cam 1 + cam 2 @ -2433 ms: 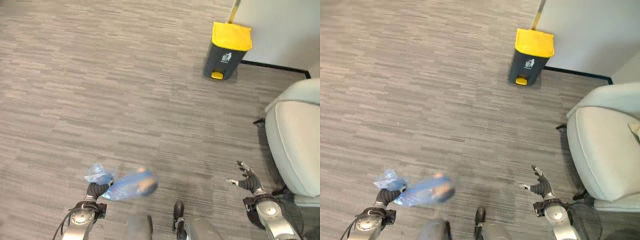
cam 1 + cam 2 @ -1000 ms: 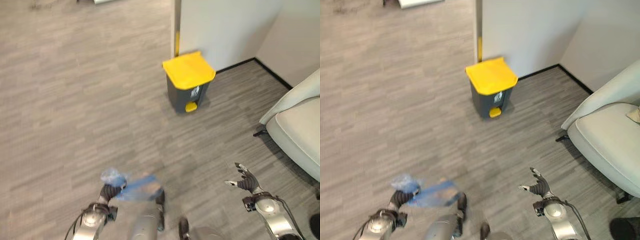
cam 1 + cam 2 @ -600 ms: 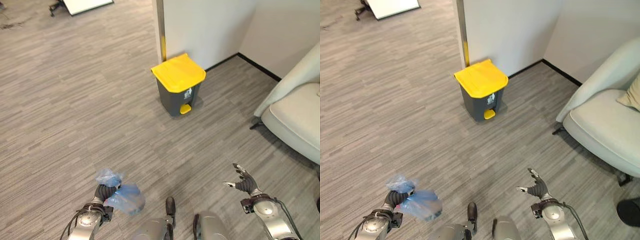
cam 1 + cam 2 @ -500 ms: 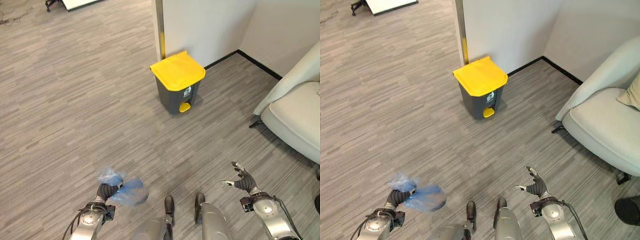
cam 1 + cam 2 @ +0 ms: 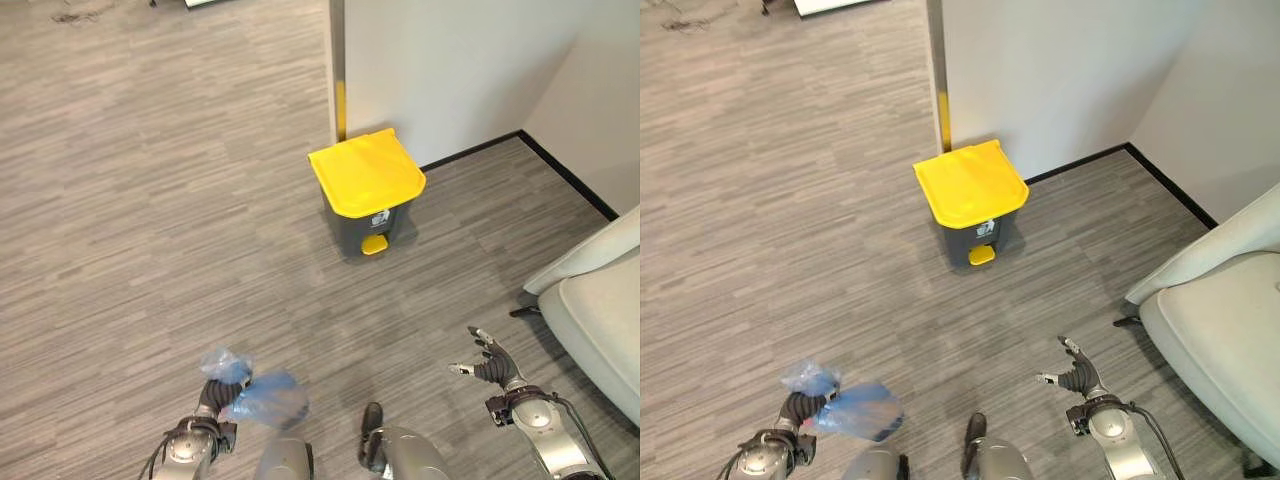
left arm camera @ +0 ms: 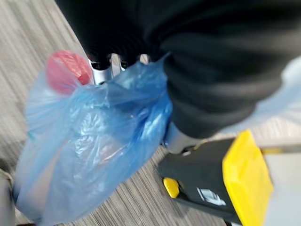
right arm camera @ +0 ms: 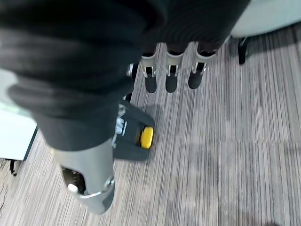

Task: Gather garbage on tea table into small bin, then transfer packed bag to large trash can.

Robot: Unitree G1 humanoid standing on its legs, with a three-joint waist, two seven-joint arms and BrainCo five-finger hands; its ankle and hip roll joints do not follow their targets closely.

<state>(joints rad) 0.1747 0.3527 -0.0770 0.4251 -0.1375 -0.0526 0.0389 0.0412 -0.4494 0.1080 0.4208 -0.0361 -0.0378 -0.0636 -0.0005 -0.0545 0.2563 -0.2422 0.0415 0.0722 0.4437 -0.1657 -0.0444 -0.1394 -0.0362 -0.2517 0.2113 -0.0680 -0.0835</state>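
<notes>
My left hand [image 5: 214, 398] at the lower left is shut on the neck of a packed blue plastic bag [image 5: 267, 402], which hangs to its right above the floor. In the left wrist view the blue bag [image 6: 94, 141] bulges with something red [image 6: 68, 70] inside. The large trash can [image 5: 367, 200], dark grey with a shut yellow lid and a yellow pedal, stands ahead by the wall corner; the same can [image 5: 973, 205] shows in the right eye view. My right hand [image 5: 490, 366] is at the lower right, open and holding nothing, fingers [image 7: 170, 77] straight.
A white wall with a yellow-marked edge [image 5: 340, 100] rises behind the can. A light grey armchair [image 5: 600, 320] stands at the right. Grey striped carpet [image 5: 150, 200] spreads wide on the left and in front of the can.
The camera has shifted, so the can sits a little lower and further right in view and the armchair has slid toward the right edge. The bag still hangs from my left hand.
</notes>
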